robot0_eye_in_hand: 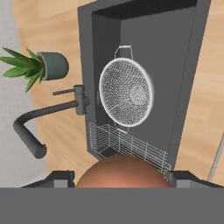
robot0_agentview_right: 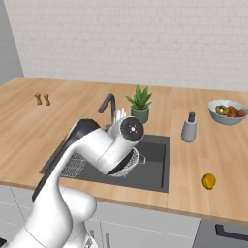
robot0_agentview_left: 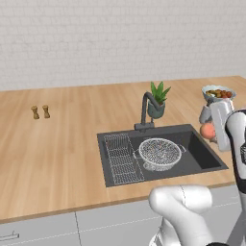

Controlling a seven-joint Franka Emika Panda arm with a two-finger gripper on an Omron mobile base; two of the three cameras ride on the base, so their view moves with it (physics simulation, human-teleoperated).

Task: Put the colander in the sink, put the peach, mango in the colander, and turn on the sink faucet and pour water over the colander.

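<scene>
The silver wire-mesh colander (robot0_agentview_left: pixel 159 153) (robot0_eye_in_hand: pixel 126 92) stands upright in the dark grey sink (robot0_agentview_left: pixel 206 158) (robot0_eye_in_hand: pixel 183 87), right of the wire grid rack (robot0_agentview_left: pixel 121 158). My gripper (robot0_agentview_left: pixel 211 129) (robot0_eye_in_hand: pixel 121 178) hovers above the sink's middle, shut on the pinkish-orange peach (robot0_agentview_left: pixel 206 131) (robot0_eye_in_hand: pixel 122 173). In the hand view the peach bulges between the two fingertips (robot0_eye_in_hand: pixel 61 179), with the colander below and ahead of it. The yellow-orange mango (robot0_agentview_right: pixel 209 181) lies on the counter right of the sink (robot0_agentview_right: pixel 155 164). The dark gooseneck sink faucet (robot0_agentview_left: pixel 145 111) (robot0_eye_in_hand: pixel 48 113) stands behind the basin; no water shows.
A potted green plant (robot0_agentview_left: pixel 157 101) (robot0_agentview_right: pixel 139 104) stands beside the faucet. A grey fruit-filled bowl (robot0_agentview_left: pixel 218 92) (robot0_agentview_right: pixel 227 111) and a soap dispenser (robot0_agentview_right: pixel 189 128) are at the back right. Two small shakers (robot0_agentview_left: pixel 40 112) sit far left. My arm hides most of the colander in the right base view.
</scene>
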